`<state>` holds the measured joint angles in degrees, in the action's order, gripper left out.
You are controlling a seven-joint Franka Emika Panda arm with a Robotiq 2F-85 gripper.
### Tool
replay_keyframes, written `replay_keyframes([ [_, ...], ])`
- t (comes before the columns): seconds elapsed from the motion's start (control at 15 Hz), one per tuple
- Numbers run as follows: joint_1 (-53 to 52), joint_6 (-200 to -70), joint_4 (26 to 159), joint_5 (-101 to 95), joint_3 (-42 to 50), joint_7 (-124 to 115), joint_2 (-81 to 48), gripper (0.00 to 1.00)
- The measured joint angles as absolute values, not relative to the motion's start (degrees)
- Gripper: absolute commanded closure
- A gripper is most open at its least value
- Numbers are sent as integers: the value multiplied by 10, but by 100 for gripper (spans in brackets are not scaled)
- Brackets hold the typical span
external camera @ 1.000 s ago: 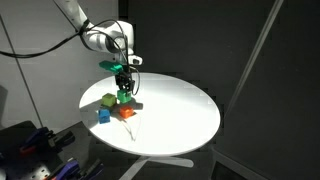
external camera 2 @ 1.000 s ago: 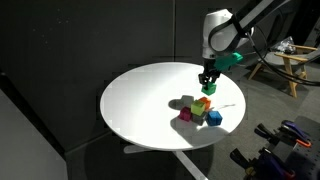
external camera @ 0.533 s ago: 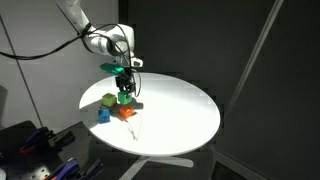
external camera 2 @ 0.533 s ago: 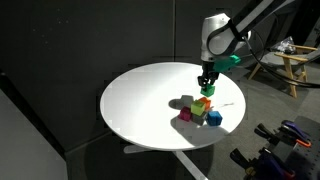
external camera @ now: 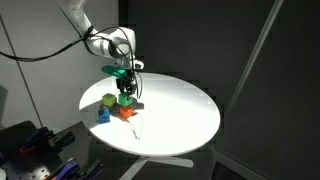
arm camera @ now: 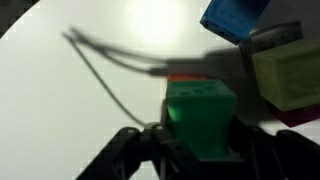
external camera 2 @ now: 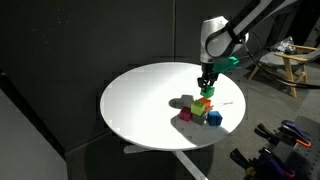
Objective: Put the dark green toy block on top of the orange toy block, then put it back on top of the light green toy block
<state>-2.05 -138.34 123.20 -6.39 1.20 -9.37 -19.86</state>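
My gripper (external camera: 126, 90) (external camera 2: 206, 84) is shut on the dark green toy block (external camera: 126, 98) (arm camera: 200, 115). The block sits between the two fingers in the wrist view. It is directly over the orange toy block (external camera: 127, 112). Only an orange sliver (arm camera: 186, 77) shows past its top edge in the wrist view. The two blocks do not touch. The light green toy block (external camera: 108, 100) (arm camera: 290, 75) stands on other blocks beside them.
A blue block (external camera: 103, 116) (external camera 2: 213, 118) (arm camera: 235, 15) and a magenta block (external camera 2: 185, 115) lie close by on the round white table (external camera: 180, 110) (external camera 2: 140, 100). A thin dark line (arm camera: 100, 55) runs across the tabletop. Dark curtains surround the table.
The gripper with the dark green block has barely shifted above the orange block. The other blocks have not moved.
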Motion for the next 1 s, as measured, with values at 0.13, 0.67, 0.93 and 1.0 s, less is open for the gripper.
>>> replay_keyframes([
  [0.13,-20,-1383,1229,-64,14,-89,-202,74],
  [0.67,-20,-1383,1225,-64,20,-77,-214,74],
  [0.93,-19,-1383,1223,-64,22,-75,-221,74],
  [1.0,-19,-1383,1223,-64,22,-74,-223,74],
])
